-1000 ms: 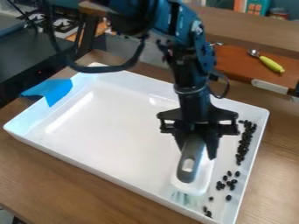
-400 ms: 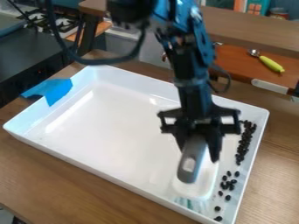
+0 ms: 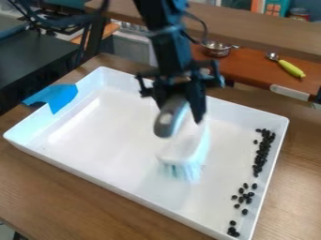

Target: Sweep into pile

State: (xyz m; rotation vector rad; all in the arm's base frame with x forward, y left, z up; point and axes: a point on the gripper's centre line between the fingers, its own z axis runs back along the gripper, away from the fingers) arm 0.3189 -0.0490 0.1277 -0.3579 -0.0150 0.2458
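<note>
My gripper (image 3: 182, 105) is over the back middle of the white tray (image 3: 106, 136), shut on the grey handle of a white brush (image 3: 188, 140). The brush tilts, its pale blue bristles pointing down over the tray's middle; I cannot tell whether they touch the floor of the tray. Black beans (image 3: 262, 152) lie in a long dense strip along the tray's right side. A looser group of beans (image 3: 244, 197) lies in front of that strip, and a few more beans (image 3: 233, 229) sit close to the tray's front right corner.
Blue tape (image 3: 61, 97) covers part of the tray's left rim. Behind the tray are a small metal pot (image 3: 217, 48) and a yellow-handled utensil (image 3: 291, 68) on a brown surface, below a wooden ledge (image 3: 263, 33).
My gripper has risen and moved back and left with the brush, away from the beans. Beans near the front right corner have shifted slightly toward the right wall, and the pot has come into view.
</note>
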